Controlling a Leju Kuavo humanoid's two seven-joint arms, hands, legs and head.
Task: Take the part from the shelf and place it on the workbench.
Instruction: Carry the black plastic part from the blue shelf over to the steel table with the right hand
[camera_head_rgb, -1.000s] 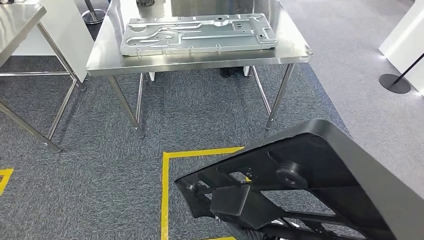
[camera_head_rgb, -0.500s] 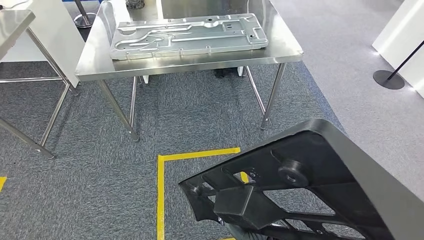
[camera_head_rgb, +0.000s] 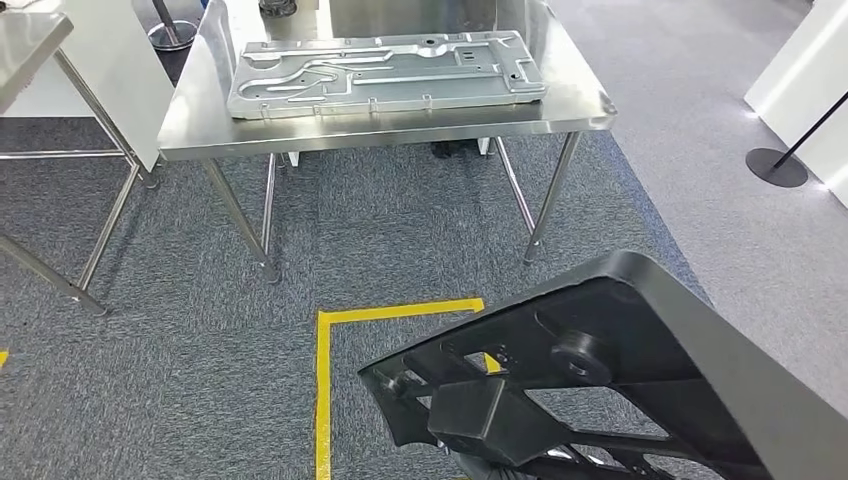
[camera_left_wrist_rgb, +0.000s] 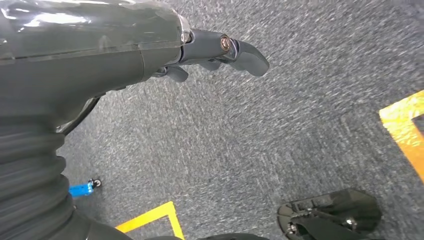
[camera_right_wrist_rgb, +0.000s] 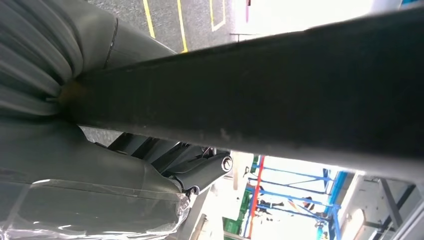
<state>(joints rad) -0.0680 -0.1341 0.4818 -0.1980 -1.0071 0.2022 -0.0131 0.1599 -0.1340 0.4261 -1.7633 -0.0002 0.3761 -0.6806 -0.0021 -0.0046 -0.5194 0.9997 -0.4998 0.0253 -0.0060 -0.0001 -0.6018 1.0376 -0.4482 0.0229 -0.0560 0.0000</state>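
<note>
The black plastic part (camera_head_rgb: 640, 380), a ribbed frame with open cut-outs, a round boss and a blocky lug, fills the lower right of the head view, tilted above the carpet and well apart from the workbench. In the right wrist view its dark edge (camera_right_wrist_rgb: 280, 85) runs as a broad bar right across the right hand (camera_right_wrist_rgb: 150, 175). The hand's dark fingers (camera_right_wrist_rgb: 200, 172) reach along one side of the bar and the grey thumb cover lies on the other, so the hand grips the part; the fingertips are hidden behind it.

The left hand (camera_left_wrist_rgb: 210, 52) hangs over the carpet, holding nothing. Its dark fingers (camera_left_wrist_rgb: 245, 52) lie extended and close together, slightly bent, with bare grey carpet (camera_left_wrist_rgb: 280, 130) beyond their tips.

Ahead of the part stands the stainless-steel workbench (camera_head_rgb: 400, 125) on thin metal legs. A large stamped sheet-metal panel (camera_head_rgb: 385, 70) lies flat on its top, covering part of it. A second steel table (camera_head_rgb: 30, 40) stands beside it at the left edge. Yellow floor tape (camera_head_rgb: 350, 350) forms a corner on the carpet between the part and the workbench.
</note>
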